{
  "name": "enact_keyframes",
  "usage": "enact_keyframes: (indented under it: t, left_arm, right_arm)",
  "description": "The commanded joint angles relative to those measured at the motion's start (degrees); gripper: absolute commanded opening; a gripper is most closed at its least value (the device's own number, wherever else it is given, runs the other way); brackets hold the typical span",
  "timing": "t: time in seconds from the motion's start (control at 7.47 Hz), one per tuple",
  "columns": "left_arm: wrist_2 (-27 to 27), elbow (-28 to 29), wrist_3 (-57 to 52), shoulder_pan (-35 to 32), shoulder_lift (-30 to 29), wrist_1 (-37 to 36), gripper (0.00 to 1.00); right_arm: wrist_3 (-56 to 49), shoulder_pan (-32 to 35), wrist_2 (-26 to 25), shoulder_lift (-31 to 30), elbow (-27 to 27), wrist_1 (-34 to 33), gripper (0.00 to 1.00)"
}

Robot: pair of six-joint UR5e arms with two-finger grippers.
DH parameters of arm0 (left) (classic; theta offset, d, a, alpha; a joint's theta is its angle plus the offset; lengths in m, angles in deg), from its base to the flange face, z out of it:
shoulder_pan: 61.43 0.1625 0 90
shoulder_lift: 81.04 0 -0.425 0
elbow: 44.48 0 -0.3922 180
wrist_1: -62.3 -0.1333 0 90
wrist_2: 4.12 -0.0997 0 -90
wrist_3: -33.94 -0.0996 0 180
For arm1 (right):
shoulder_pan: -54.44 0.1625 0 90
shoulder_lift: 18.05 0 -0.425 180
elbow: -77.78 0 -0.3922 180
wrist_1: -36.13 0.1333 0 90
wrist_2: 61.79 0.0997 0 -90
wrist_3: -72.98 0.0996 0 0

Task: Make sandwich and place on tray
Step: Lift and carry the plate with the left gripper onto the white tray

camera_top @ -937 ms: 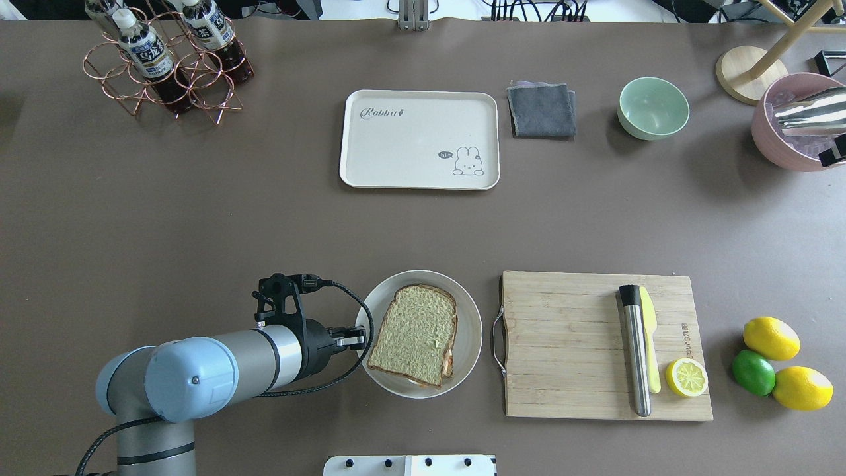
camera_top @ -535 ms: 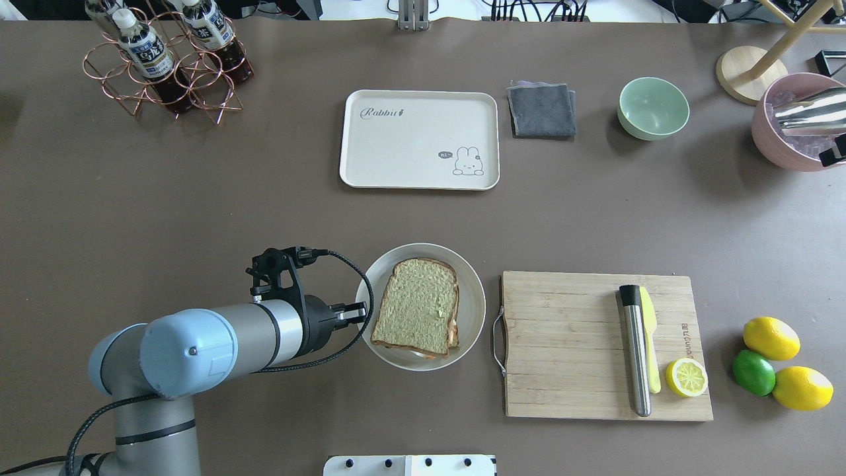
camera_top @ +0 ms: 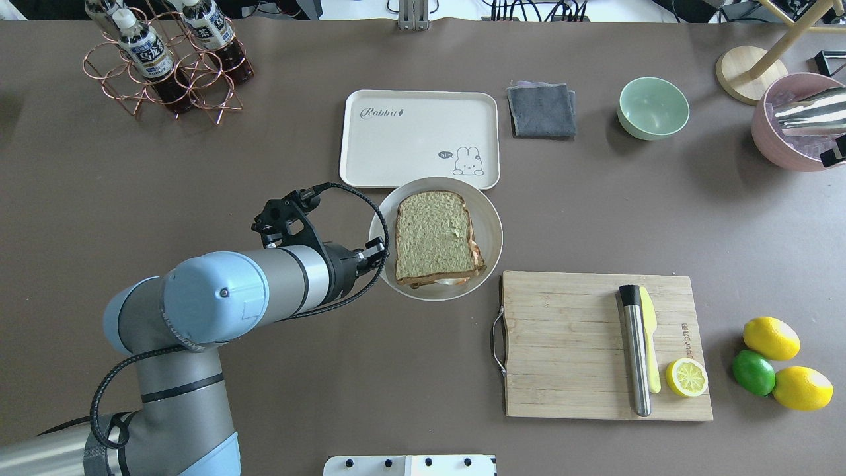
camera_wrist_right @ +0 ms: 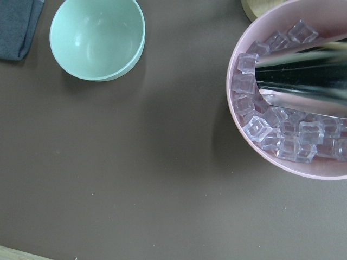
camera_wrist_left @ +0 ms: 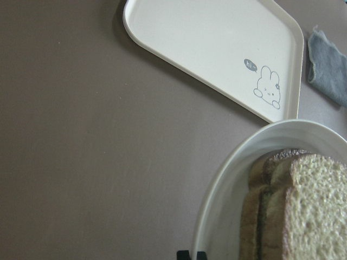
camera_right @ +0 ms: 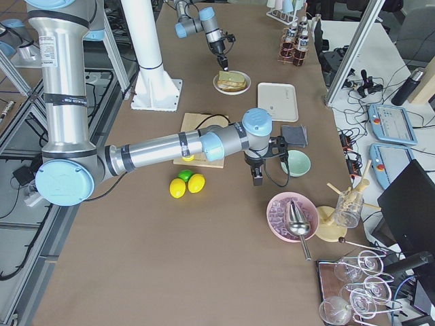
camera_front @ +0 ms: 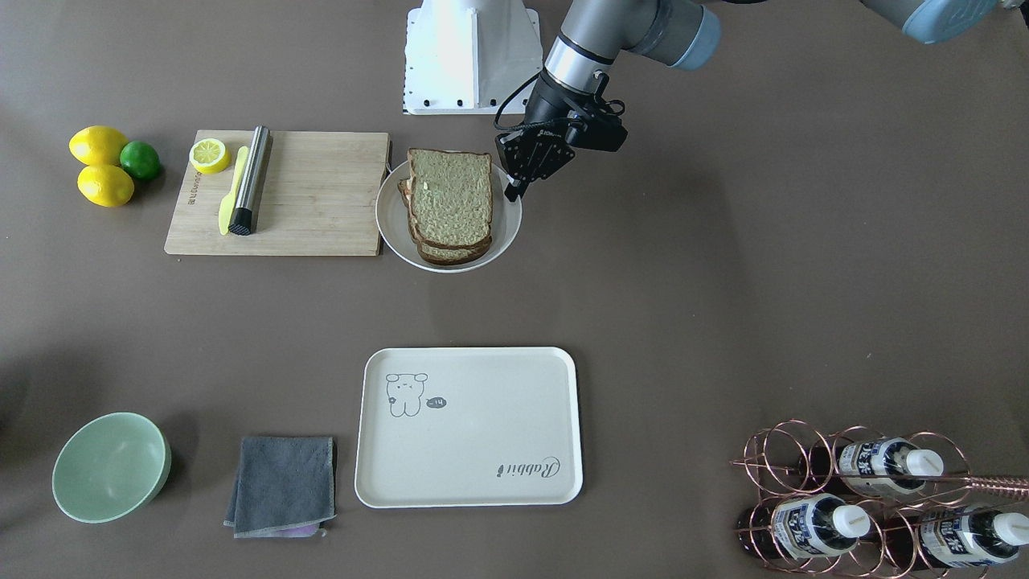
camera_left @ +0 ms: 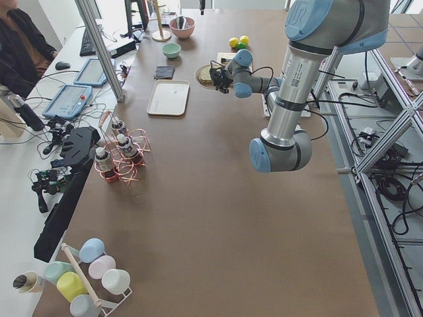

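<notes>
The sandwich (camera_top: pixel 436 235), two greenish-tan slices with a bit of egg at the edge, lies on a round white plate (camera_top: pixel 492 231). My left gripper (camera_top: pixel 373 254) is shut on the plate's left rim and holds it above the table. In the front view (camera_front: pixel 513 191) its fingers pinch the plate's rim (camera_front: pixel 390 221). The left wrist view shows the sandwich (camera_wrist_left: pixel 303 211) and the cream tray (camera_wrist_left: pixel 206 43) beyond it. The tray (camera_top: pixel 410 145) holds nothing. My right gripper (camera_right: pixel 257 178) hovers between the green and pink bowls. I cannot tell whether it is open or shut.
A wooden cutting board (camera_top: pixel 595 344) with a steel muddler, a yellow knife and a lemon half lies right of the plate. Lemons and a lime (camera_top: pixel 770 360) lie farther right. A grey cloth (camera_top: pixel 542 109), green bowl (camera_top: pixel 653 108), pink ice bowl (camera_top: pixel 793 125) and bottle rack (camera_top: pixel 165 59) line the far side.
My left gripper has carried the plate with the sandwich away from the robot toward the tray, and it now looks larger and overlaps the tray's near edge from above.
</notes>
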Motion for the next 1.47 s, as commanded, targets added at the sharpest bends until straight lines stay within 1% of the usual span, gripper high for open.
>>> enact_keyframes:
  t: [0.0,0.27,0.54,0.67,0.8,0.94,1.07,1.2,1.34]
  left_arm:
    - [-0.18,1.21,7.62,-3.58,-3.83,-5.69,0.00]
    - [-0.27,3.92,9.40,-5.96,-5.59,-6.86,0.00]
    - [-0.10,11.11,9.41,-9.21,-10.85,-6.86,0.00]
    - [-0.09,15.41,9.24,-9.84,-13.31,-6.68,0.00]
    - [-0.09,22.16,9.15,-10.28,-17.86,-6.42,0.00]
    - [-0.09,26.05,9.06,-10.98,-19.47,-5.29,0.00]
    - [-0.09,29.40,8.89,-11.33,-19.66,-2.05,0.00]
    - [-0.18,32.82,5.75,-11.94,-20.62,-0.89,0.00]
    - [-0.09,34.86,5.29,-12.47,-20.72,0.77,0.00]
  right_arm:
    - [0.00,0.16,0.01,-0.44,-0.08,0.16,1.00]
    - [0.00,0.51,1.15,-1.15,-0.17,0.34,1.00]
    - [0.00,0.78,1.15,-1.06,-0.08,0.25,1.00]
    - [0.00,0.78,1.15,-0.89,0.00,0.25,1.00]
    - [0.00,0.78,1.15,-0.45,0.00,0.08,1.00]
    - [0.00,0.78,1.07,-0.27,0.00,-0.01,1.00]
    - [0.00,0.78,0.89,-0.09,0.09,-0.01,1.00]
    - [0.00,0.78,0.89,-0.09,0.09,-0.01,1.00]
    - [0.00,0.78,0.89,-0.09,0.09,-0.01,1.00]
